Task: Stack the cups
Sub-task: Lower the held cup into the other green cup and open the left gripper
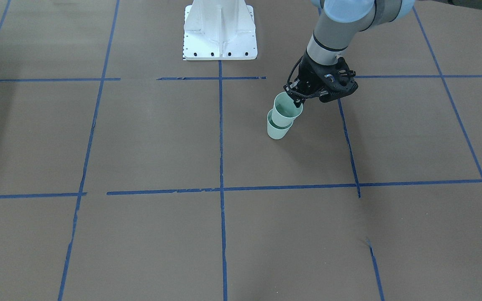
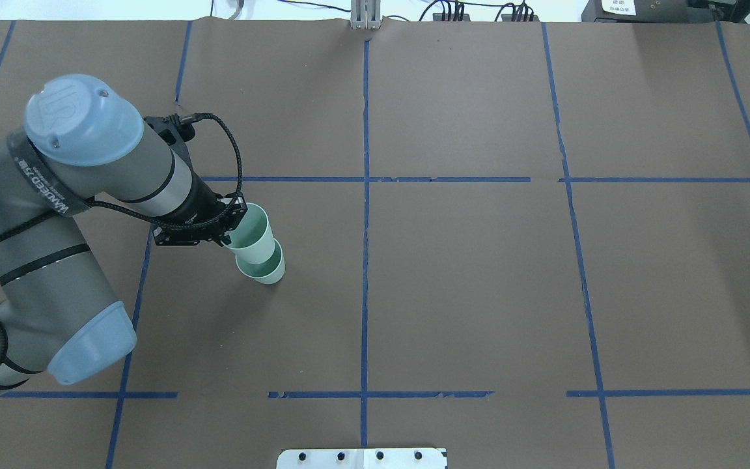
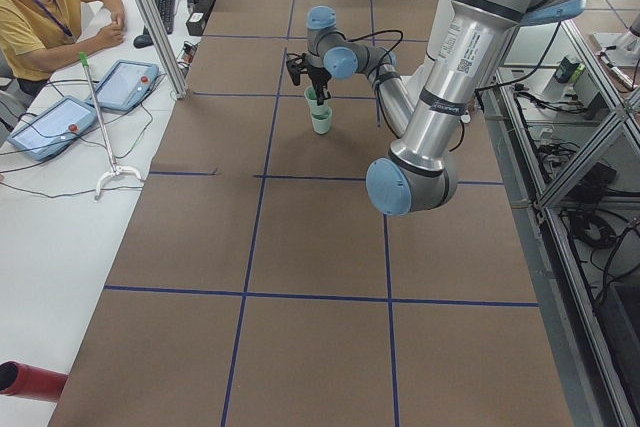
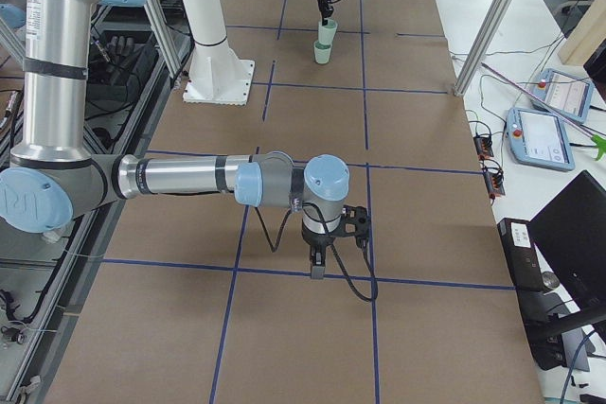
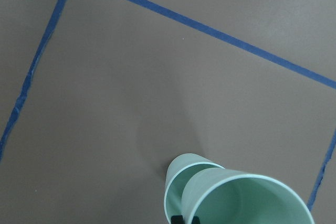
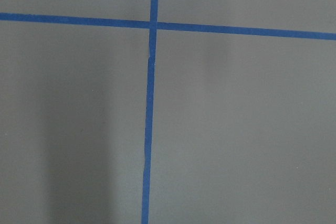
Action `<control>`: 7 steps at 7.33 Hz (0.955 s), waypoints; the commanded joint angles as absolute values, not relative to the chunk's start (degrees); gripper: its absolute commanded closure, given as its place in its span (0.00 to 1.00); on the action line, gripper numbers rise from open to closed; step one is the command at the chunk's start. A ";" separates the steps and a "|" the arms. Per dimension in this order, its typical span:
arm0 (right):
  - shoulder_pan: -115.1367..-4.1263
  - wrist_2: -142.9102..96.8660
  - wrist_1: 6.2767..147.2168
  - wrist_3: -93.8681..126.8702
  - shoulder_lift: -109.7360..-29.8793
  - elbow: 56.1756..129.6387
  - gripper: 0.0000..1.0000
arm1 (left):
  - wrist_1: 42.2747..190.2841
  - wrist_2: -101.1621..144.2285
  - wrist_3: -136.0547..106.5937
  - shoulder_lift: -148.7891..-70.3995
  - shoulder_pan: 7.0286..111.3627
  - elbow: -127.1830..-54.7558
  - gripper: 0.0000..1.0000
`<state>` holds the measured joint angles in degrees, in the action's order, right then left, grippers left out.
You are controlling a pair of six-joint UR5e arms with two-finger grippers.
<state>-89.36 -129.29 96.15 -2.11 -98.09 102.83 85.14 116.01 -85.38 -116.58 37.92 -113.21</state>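
Note:
Two pale mint-green cups stand left of the table's middle. The lower cup (image 1: 277,130) (image 2: 267,271) stands upright on the brown table. The upper cup (image 1: 287,109) (image 2: 252,236) sits tilted, its base partly inside the lower one. My left gripper (image 1: 296,97) (image 2: 227,225) is shut on the upper cup's rim on the side toward the robot base. In the left wrist view the upper cup (image 5: 247,198) overlaps the lower cup (image 5: 178,179). My right gripper (image 4: 318,270) hangs over a blue tape line far from the cups; I cannot tell whether it is open or shut.
The white robot pedestal (image 1: 220,31) stands at the table's edge. Blue tape lines (image 1: 221,138) divide the brown table into squares. An operator (image 3: 40,7) sits beside control tablets (image 3: 60,122) off the table's far side.

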 commanded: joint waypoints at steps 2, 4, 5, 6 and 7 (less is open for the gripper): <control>-89.38 -129.29 96.15 -2.11 -98.09 102.83 0.00 | 85.17 115.49 -85.52 -116.63 37.44 -111.97 0.48; -89.38 -129.29 96.15 -2.11 -98.09 102.83 0.00 | 85.43 114.08 -87.36 -116.63 37.44 -112.23 0.00; -89.30 -129.29 96.15 -2.11 -98.09 102.83 0.00 | 85.43 114.26 -86.93 -116.54 37.62 -113.02 0.00; -89.30 -129.29 96.15 -2.11 -98.09 102.83 0.00 | 85.43 114.26 -85.71 -115.67 38.05 -114.07 0.00; -89.30 -129.29 96.15 -2.11 -98.09 102.83 0.00 | 85.43 114.43 -77.95 -114.10 39.01 -115.39 0.00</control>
<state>-89.31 -129.29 96.15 -2.11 -98.09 102.83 85.42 114.28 -84.22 -115.60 38.12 -113.93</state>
